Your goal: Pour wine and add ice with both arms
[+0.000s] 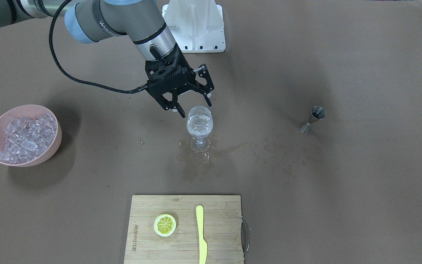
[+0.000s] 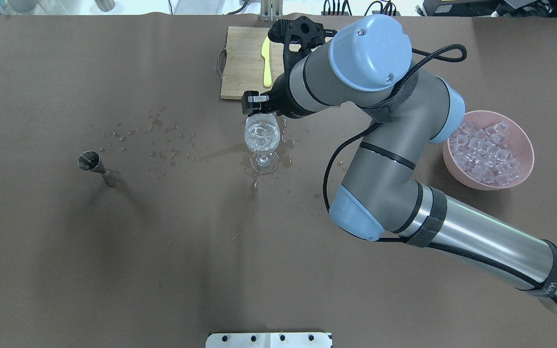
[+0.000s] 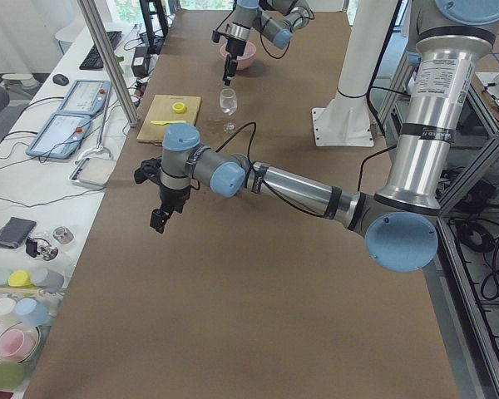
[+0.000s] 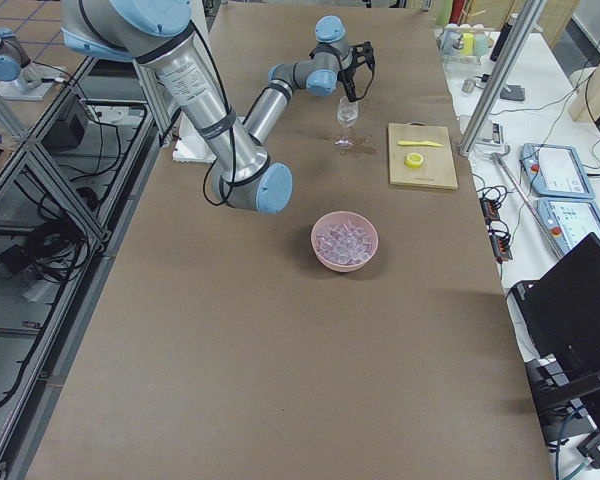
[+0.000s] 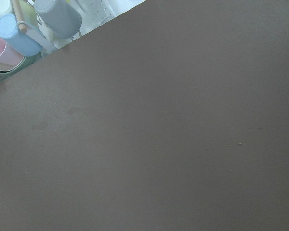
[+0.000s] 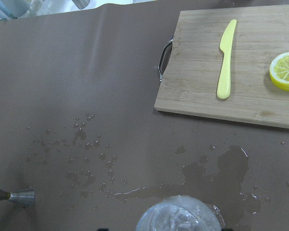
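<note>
A clear wine glass (image 1: 199, 124) stands mid-table, holding a little colourless wine and a few ice cubes (image 1: 199, 120). My right gripper (image 1: 195, 108) hangs just above the glass rim, on the robot's side of it. It is open and I see nothing between its fingers. The glass rim shows at the bottom of the right wrist view (image 6: 178, 219). More ice (image 1: 26, 135) fills a pink bowl (image 1: 28, 107). My left gripper (image 3: 160, 216) hovers over bare table far from the glass. It is wide open.
Spilled liquid (image 1: 233, 149) spreads around and beside the glass foot. A steel jigger (image 1: 311, 119) stands upright towards the left arm's side. A wooden cutting board (image 1: 148, 242) carries a lemon half (image 1: 165, 224) and a yellow knife (image 1: 201, 234).
</note>
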Controlling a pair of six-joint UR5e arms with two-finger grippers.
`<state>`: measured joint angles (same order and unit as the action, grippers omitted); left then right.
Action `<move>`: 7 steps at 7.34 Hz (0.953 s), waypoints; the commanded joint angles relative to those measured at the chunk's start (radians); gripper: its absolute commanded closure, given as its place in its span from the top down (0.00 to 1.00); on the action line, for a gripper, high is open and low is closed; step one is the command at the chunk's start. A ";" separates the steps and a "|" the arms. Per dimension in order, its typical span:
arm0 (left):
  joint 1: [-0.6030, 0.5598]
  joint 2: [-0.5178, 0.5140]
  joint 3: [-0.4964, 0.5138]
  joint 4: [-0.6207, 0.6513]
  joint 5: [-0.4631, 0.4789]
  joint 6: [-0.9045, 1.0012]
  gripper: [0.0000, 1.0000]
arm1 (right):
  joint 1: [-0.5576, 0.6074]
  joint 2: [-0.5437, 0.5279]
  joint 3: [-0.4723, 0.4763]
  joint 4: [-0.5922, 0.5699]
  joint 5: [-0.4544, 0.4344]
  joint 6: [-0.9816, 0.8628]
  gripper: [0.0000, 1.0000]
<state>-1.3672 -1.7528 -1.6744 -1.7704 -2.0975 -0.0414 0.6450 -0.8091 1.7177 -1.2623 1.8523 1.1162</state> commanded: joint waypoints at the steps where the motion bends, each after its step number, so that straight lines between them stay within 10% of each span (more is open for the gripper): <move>1: -0.018 -0.005 0.002 0.000 -0.009 0.000 0.98 | 0.017 0.001 0.017 -0.002 0.027 0.042 1.00; 7: -0.065 0.052 -0.059 -0.041 0.022 0.020 0.98 | 0.554 -0.253 0.046 -0.026 0.643 -0.132 1.00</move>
<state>-1.4292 -1.7097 -1.7237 -1.8115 -2.0814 -0.0233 1.0956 -0.9857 1.7765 -1.2843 2.4087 1.0704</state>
